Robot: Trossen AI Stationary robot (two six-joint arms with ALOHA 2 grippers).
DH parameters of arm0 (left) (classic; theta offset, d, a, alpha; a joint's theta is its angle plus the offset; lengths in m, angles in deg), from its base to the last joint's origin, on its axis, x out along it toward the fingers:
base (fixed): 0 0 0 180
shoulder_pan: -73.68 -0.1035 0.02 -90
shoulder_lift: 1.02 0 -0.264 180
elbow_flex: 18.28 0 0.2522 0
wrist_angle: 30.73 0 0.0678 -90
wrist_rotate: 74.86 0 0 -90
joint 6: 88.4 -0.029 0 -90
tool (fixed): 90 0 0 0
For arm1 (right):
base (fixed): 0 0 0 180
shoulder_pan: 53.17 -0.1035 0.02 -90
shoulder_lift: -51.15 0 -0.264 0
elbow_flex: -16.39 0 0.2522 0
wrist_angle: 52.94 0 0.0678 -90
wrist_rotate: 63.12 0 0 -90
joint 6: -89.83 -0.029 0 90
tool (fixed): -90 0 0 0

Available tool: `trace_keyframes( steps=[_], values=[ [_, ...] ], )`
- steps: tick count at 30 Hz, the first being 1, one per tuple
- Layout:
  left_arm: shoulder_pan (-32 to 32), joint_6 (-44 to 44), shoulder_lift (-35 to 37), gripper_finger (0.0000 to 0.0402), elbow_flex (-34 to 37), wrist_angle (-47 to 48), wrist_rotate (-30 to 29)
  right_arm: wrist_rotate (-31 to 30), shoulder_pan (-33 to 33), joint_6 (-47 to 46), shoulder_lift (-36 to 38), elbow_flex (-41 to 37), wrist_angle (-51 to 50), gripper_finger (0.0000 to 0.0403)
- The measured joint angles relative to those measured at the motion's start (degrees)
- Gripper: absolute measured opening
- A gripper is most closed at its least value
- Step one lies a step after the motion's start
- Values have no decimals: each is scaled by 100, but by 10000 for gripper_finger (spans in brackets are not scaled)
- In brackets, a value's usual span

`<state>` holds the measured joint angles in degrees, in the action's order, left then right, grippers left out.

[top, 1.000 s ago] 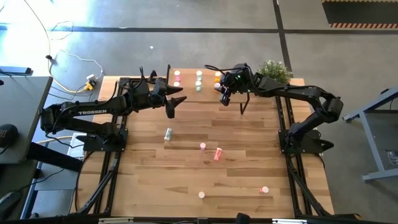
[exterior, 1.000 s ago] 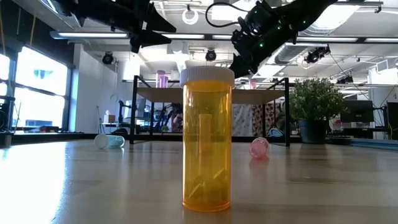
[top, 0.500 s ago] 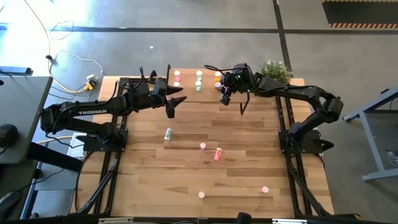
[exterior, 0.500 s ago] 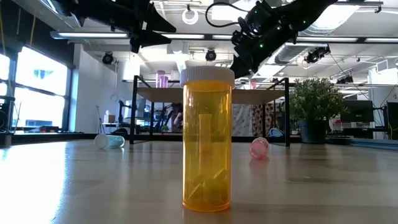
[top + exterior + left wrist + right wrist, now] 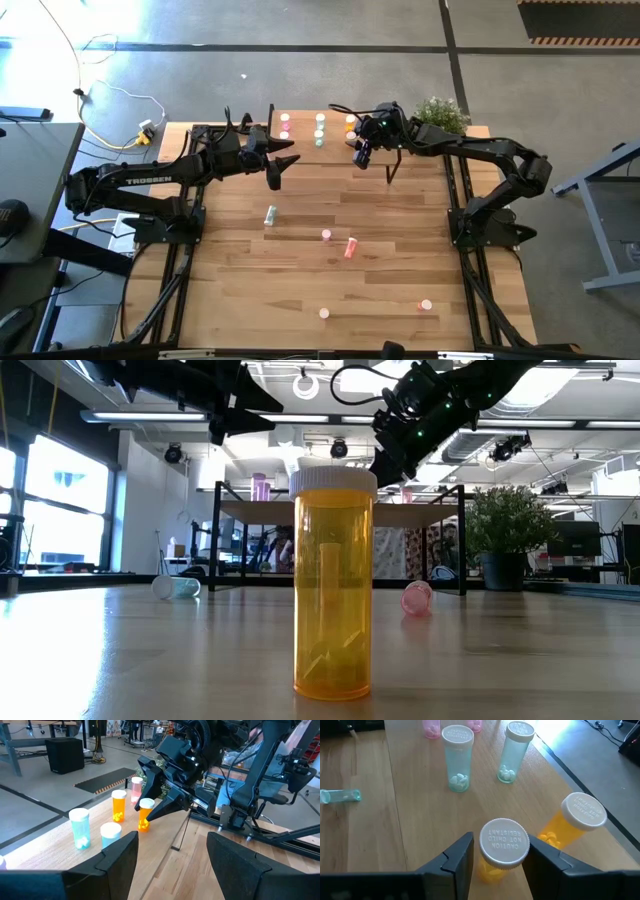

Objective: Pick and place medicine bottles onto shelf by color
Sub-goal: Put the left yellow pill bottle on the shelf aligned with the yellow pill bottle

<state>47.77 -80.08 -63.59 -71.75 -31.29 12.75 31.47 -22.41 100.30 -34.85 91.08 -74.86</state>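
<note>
1. The medicine bottles with white caps are in two groups: several stand upright on the small light-wood shelf (image 5: 318, 128) at the far edge of the wooden plank table (image 5: 400, 260), and others lie or stand loose on the table.
2. The right gripper (image 5: 496, 851) is over the shelf. Its fingers stand on both sides of an orange bottle (image 5: 501, 849), with small gaps at the cap, so the jaws are spread and do not pinch it.
3. A second orange bottle (image 5: 573, 821) stands just beside it, and two pale green bottles (image 5: 457, 758) stand further along the shelf.
4. The left gripper (image 5: 170, 855) hangs above the table near the shelf, its jaws spread and empty.
5. A pale green bottle (image 5: 270, 214) lies on the table.
</note>
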Motion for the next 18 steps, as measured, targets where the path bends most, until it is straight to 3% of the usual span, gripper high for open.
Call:
trace_keyframes(
  steps=[18],
  values=[
    [0,0,0,225,0,0,2,-99,-2,-266,0,5,7,147]
  ],
)
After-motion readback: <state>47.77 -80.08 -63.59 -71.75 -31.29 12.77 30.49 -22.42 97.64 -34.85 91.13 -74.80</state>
